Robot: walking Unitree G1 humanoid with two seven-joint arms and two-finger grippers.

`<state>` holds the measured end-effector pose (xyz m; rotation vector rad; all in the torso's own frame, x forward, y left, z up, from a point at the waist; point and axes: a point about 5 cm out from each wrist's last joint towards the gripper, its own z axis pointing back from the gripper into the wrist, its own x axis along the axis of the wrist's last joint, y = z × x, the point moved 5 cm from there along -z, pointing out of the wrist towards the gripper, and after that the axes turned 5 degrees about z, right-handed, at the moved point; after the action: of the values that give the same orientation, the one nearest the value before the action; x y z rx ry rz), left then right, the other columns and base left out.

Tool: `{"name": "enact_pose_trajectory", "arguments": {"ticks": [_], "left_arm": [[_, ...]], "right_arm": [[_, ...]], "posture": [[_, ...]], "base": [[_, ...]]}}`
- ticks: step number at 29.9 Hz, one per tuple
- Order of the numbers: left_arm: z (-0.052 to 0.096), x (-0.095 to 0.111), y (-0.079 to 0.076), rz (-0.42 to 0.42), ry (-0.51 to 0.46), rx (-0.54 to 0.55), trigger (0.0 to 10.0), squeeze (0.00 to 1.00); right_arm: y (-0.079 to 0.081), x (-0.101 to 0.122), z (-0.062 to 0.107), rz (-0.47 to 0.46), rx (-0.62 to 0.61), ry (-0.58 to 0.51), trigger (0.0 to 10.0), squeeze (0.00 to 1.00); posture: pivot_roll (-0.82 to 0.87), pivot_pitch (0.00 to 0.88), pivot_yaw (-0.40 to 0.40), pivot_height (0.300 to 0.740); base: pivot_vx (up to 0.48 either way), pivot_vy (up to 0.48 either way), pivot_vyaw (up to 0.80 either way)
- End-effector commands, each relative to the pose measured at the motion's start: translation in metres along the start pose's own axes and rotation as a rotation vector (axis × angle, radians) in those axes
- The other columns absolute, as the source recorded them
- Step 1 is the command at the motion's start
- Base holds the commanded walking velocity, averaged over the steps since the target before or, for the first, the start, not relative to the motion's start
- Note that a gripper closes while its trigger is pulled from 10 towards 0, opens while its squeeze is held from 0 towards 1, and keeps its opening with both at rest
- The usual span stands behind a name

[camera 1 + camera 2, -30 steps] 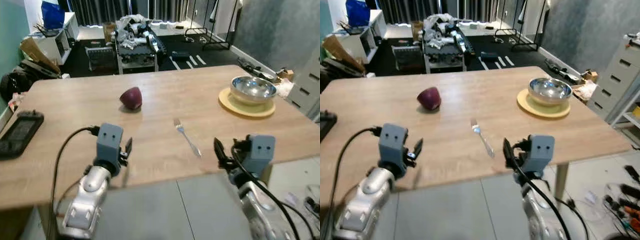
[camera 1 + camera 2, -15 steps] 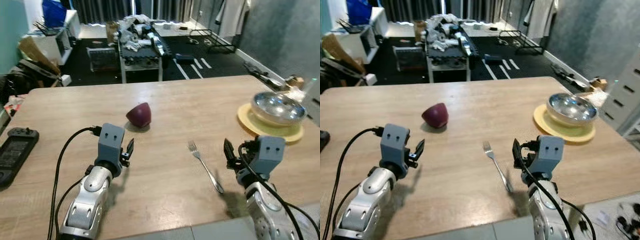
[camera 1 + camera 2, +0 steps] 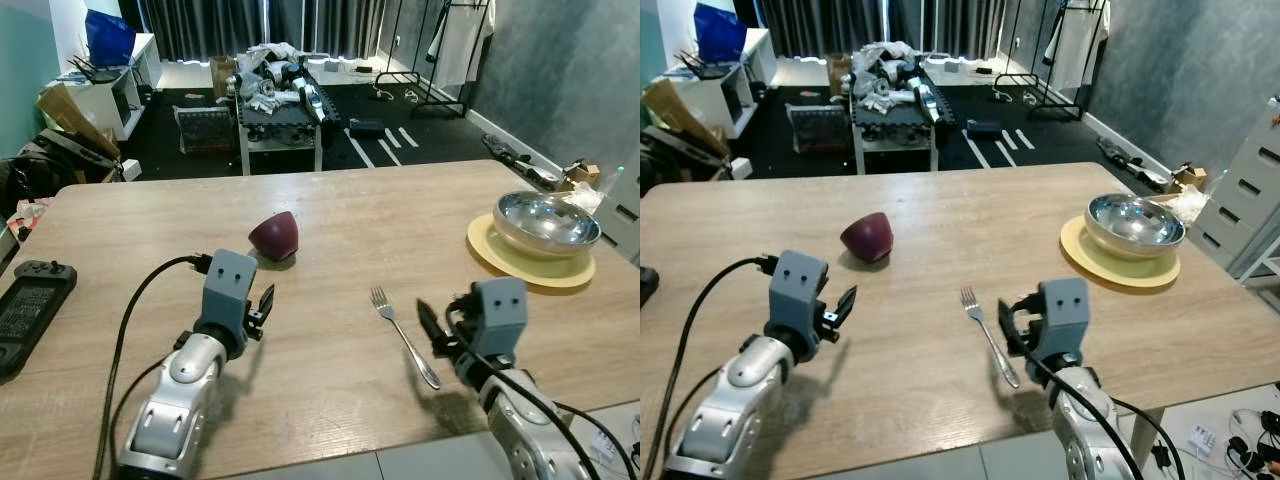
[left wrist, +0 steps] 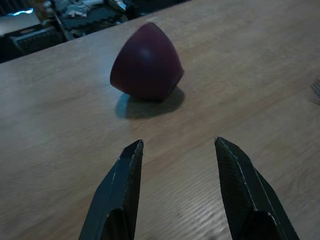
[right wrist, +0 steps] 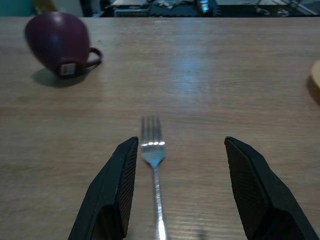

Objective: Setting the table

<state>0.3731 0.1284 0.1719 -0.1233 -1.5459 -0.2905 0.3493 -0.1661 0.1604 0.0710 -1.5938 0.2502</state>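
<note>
A silver fork (image 3: 401,332) lies on the wooden table (image 3: 140,215), tines pointing away from me. My right gripper (image 3: 434,330) hovers low over the handle end, open, its fingers (image 5: 116,192) on either side of the fork (image 5: 153,152). A dark purple mug (image 3: 275,234) lies on its side further back, left of the fork. My left gripper (image 3: 264,299) is open just above the table, aimed at the mug (image 4: 146,63) and short of it. A steel bowl (image 3: 546,222) rests on a yellow plate (image 3: 520,270) at the right.
A black game controller (image 3: 30,305) lies at the table's left edge. Beyond the far edge stand a cluttered low rack (image 3: 278,85), boxes (image 3: 75,110) and a clothes rail (image 3: 440,40). White drawers (image 3: 1250,200) stand to the right of the table.
The camera has come closer to the table, so the whole scene shifted. My right gripper has moved left and down to straddle the fork's handle. The left gripper keeps its pose.
</note>
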Motion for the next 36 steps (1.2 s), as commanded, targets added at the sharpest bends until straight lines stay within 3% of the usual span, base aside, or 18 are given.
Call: {"name": "enact_pose_trajectory", "arguments": {"ticks": [1, 2, 5, 8, 11, 14, 23, 28, 29, 31, 32, 33, 36], "left_arm": [[0.000, 0.002, 0.001, -0.022, 0.013, -0.041, 10.0, 0.00], [0.000, 0.002, 0.001, -0.022, 0.013, -0.041, 10.0, 0.00], [0.007, 0.010, 0.001, -0.054, 0.028, -0.187, 10.0, 0.00], [0.012, 0.014, -0.001, -0.072, 0.029, -0.263, 10.0, 0.00], [0.032, 0.026, -0.005, -0.119, 0.021, -0.470, 10.0, 0.00], [0.042, 0.031, -0.006, -0.130, 0.020, -0.548, 10.0, 0.00], [0.050, 0.033, -0.013, -0.133, 0.040, -0.667, 10.0, 0.00], [0.057, 0.024, -0.022, -0.115, 0.079, -0.742, 10.0, 0.00], [0.058, 0.022, -0.023, -0.112, 0.082, -0.749, 10.0, 0.00], [0.058, 0.022, -0.023, -0.112, 0.082, -0.749, 10.0, 0.00], [0.058, 0.021, -0.025, -0.111, 0.084, -0.751, 10.0, 0.00], [0.058, 0.020, -0.027, -0.104, 0.085, -0.754, 10.0, 0.00], [0.059, 0.018, -0.031, -0.093, 0.086, -0.760, 10.0, 0.00]], "right_arm": [[0.009, -0.006, 0.000, 0.009, 0.024, 0.032, 10.0, 0.00], [0.009, -0.006, 0.000, 0.009, 0.024, 0.032, 10.0, 0.00], [0.022, -0.020, -0.005, 0.015, 0.012, 0.096, 10.0, 0.00], [0.023, -0.026, -0.007, 0.020, -0.006, 0.124, 10.0, 0.00], [0.018, -0.039, -0.010, 0.014, -0.065, 0.181, 10.0, 0.00], [0.017, -0.042, -0.010, 0.010, -0.073, 0.194, 10.0, 0.00], [0.028, -0.054, -0.015, 0.029, -0.021, 0.239, 10.0, 0.00], [0.033, -0.067, -0.015, 0.075, 0.034, 0.285, 10.0, 0.00], [0.033, -0.069, -0.015, 0.084, 0.037, 0.296, 6.5, 0.00], [0.033, -0.069, -0.015, 0.084, 0.037, 0.296, 6.5, 0.00], [0.032, -0.072, -0.014, 0.090, 0.039, 0.307, 2.7, 0.00], [0.030, -0.075, -0.013, 0.097, 0.041, 0.325, 0.1, 0.00], [0.028, -0.080, -0.012, 0.083, 0.044, 0.359, 0.0, 0.00]], "posture": [[0.08, 0.063, 0.064, 0.740], [0.08, 0.063, 0.064, 0.740], [0.09, 0.069, 0.059, 0.740], [0.09, 0.072, 0.059, 0.740], [0.11, 0.075, 0.061, 0.740], [0.11, 0.078, 0.063, 0.740], [0.11, 0.090, 0.059, 0.740], [0.11, 0.107, 0.045, 0.740], [0.11, 0.109, 0.043, 0.740], [0.11, 0.109, 0.043, 0.740], [0.11, 0.112, 0.039, 0.740], [0.11, 0.117, 0.036, 0.740], [0.11, 0.123, 0.029, 0.740]], "base": [[0.000, 0.000, 0.00], [0.000, 0.000, 0.00], [0.000, 0.000, 0.00], [0.000, 0.000, 0.00], [0.000, 0.000, 0.00], [0.000, 0.000, 0.00], [0.000, 0.000, 0.00], [0.000, 0.000, 0.00], [0.000, 0.000, 0.00], [0.000, 0.000, 0.00], [0.000, 0.000, 0.00], [0.000, 0.000, 0.00], [0.000, 0.000, 0.00]]}}
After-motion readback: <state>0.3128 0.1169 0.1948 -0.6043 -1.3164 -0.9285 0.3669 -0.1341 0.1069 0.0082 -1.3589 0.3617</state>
